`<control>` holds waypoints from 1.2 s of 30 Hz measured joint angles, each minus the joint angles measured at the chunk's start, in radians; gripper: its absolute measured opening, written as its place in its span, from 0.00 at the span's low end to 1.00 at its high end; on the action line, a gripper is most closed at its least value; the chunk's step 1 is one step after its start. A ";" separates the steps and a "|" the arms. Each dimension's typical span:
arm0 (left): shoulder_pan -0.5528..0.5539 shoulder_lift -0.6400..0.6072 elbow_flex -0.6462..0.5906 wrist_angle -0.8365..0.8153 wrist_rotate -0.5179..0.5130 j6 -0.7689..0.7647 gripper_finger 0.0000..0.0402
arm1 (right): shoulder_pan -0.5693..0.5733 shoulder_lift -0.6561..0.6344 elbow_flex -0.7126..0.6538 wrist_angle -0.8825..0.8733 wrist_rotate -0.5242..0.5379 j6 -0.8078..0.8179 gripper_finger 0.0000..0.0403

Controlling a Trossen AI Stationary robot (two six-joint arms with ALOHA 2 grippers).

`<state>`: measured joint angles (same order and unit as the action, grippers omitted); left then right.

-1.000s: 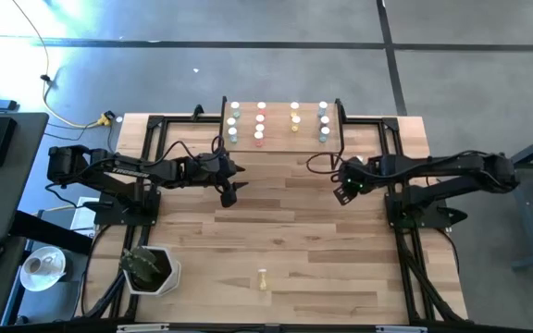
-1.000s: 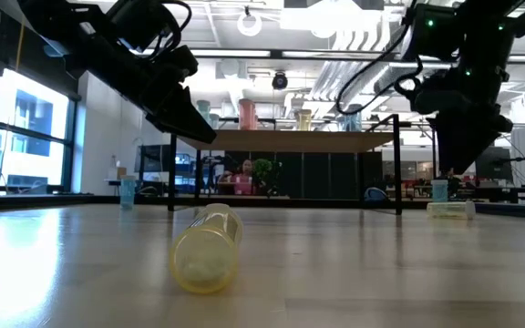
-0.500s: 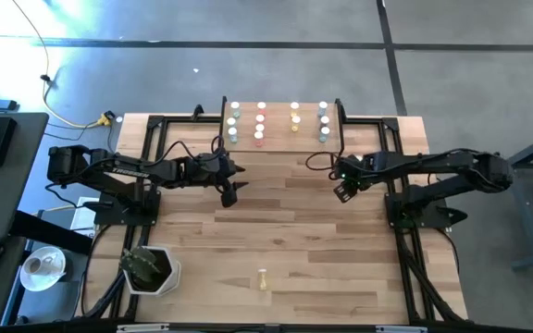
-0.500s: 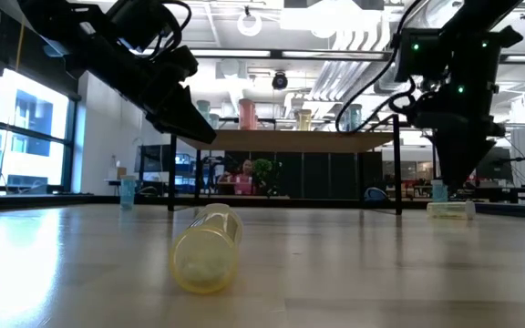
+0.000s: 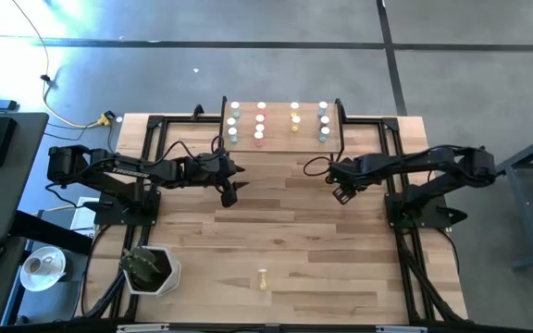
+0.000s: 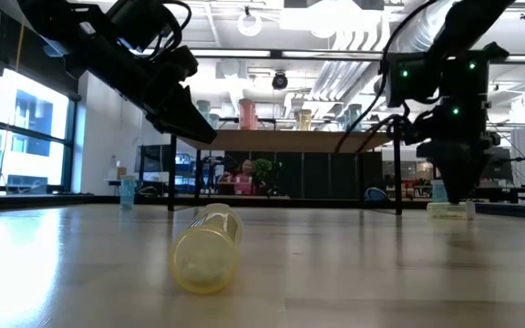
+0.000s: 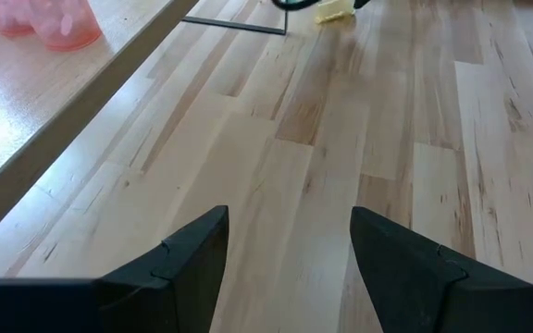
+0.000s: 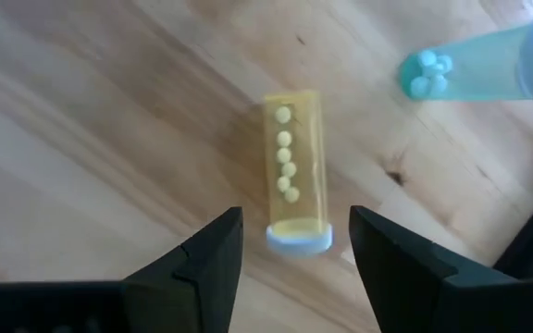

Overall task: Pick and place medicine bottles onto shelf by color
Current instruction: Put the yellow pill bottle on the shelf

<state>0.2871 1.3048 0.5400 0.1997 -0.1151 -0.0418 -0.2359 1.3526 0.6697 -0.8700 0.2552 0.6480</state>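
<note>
The shelf (image 5: 278,125) stands at the table's far middle and carries columns of green, pink, yellow and blue medicine bottles (image 5: 260,123). A yellow bottle (image 8: 296,176) lies on its side on the table, its white cap (image 8: 299,240) toward my right gripper (image 8: 294,220). That gripper is open and points steeply down, with one finger on either side of the cap end, apart from it. Beside it stands a blue bottle (image 8: 489,67). Another yellow bottle (image 5: 263,277) lies near the table's front edge. My left gripper (image 5: 231,191) hovers open in front of the shelf's left end.
A white pot with a plant (image 5: 147,268) stands at the table's near left corner. Black arm-base frames (image 5: 405,217) run along both sides of the table. The shelf's thin black legs (image 5: 341,129) stand just beyond my right gripper. Bare wood lies between the grippers.
My right gripper has gone down toward the table and a little toward its left edge, tipping to point more steeply down. It now hangs lower over the lying yellow bottle. The bottles have not moved.
</note>
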 joint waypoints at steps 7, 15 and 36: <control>0.000 0.000 0.000 0.000 0.000 0.000 0.54 | 0.000 0.071 0.000 0.011 0.008 -0.002 0.47; 0.000 0.000 0.000 0.000 0.000 0.000 0.54 | 0.000 0.132 0.003 0.039 0.003 -0.028 0.46; 0.000 0.000 0.000 0.000 0.076 -0.011 0.54 | 0.014 0.138 0.058 0.051 -0.201 -0.047 0.23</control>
<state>0.2871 1.3048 0.5400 0.1997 -0.0388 -0.0527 -0.2220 1.4906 0.7279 -0.8188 0.0541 0.6011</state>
